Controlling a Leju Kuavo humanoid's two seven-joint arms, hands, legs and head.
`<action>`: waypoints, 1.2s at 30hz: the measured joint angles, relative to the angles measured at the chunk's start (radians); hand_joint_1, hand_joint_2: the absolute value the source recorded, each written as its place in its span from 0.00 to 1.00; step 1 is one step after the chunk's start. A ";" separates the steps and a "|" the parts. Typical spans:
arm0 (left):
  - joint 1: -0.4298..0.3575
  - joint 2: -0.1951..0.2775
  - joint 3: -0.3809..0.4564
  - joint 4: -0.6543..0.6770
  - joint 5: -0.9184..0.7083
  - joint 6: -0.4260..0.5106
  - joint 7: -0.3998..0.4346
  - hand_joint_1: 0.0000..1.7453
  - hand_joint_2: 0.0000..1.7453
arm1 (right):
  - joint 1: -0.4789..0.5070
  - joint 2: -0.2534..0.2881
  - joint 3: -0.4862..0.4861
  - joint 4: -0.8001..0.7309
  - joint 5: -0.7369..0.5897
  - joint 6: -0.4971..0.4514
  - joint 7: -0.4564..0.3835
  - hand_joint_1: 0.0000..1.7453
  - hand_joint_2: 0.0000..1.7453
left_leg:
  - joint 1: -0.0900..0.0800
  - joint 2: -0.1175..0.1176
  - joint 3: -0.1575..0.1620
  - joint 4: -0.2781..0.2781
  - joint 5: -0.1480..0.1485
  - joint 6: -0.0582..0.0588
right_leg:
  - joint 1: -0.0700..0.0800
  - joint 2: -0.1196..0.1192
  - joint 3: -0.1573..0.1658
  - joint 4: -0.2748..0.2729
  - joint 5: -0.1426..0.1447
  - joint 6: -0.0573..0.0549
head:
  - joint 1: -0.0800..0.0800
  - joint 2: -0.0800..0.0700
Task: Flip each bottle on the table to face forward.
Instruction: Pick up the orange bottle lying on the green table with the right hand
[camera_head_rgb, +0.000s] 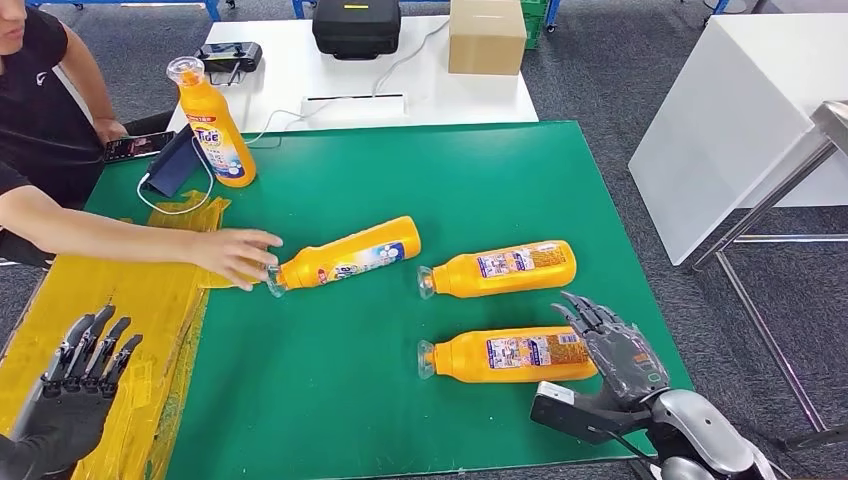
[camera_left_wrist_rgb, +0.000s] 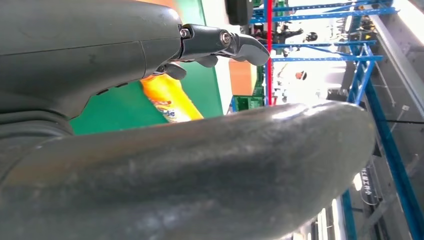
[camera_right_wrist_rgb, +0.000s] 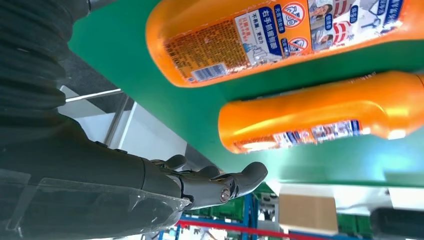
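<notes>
Three orange bottles lie on the green mat (camera_head_rgb: 400, 420). The near one (camera_head_rgb: 510, 354) and the middle one (camera_head_rgb: 500, 268) show their back labels, caps pointing left. The left one (camera_head_rgb: 345, 256) lies tilted, and a person's hand (camera_head_rgb: 238, 256) touches its cap end. A fourth orange bottle (camera_head_rgb: 214, 128) stands upright at the mat's far left corner. My right hand (camera_head_rgb: 612, 345) hovers open just right of the near bottle's base (camera_right_wrist_rgb: 280, 35), fingers apart, holding nothing. My left hand (camera_head_rgb: 85, 365) is open over the yellow sheet (camera_head_rgb: 150, 300), away from the bottles.
A person in black sits at the left, arm stretched over the yellow sheet, with a phone (camera_head_rgb: 135, 147) and a dark blue pouch (camera_head_rgb: 175, 165) nearby. Behind the mat a white table (camera_head_rgb: 420, 90) carries a black case (camera_head_rgb: 357, 27) and a cardboard box (camera_head_rgb: 487, 35). Another white table (camera_head_rgb: 740, 110) stands right.
</notes>
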 joint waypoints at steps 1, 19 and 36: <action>-0.006 0.004 -0.007 0.001 0.006 0.006 0.003 0.00 0.00 | -0.014 0.004 0.008 0.015 0.003 0.008 0.003 0.00 1.00 | 0.000 0.000 0.000 0.000 0.000 0.000 | 0.000 0.000 0.000 0.000 0.000 0.000 | 0.000 0.000; -0.092 0.065 -0.126 0.046 0.075 0.071 0.037 0.00 0.00 | -0.202 0.038 0.209 0.242 0.014 0.072 0.048 0.00 1.00 | 0.000 0.000 0.000 0.000 0.001 0.000 | 0.000 0.000 0.000 0.000 0.000 0.000 | 0.000 0.000; -0.176 0.083 -0.189 0.090 0.118 0.113 0.085 0.00 0.00 | -0.308 -0.070 0.333 0.325 0.035 0.256 0.086 1.00 1.00 | -0.001 -0.001 0.001 0.001 0.001 0.001 | 0.000 0.000 0.002 0.000 0.001 0.001 | 0.000 0.000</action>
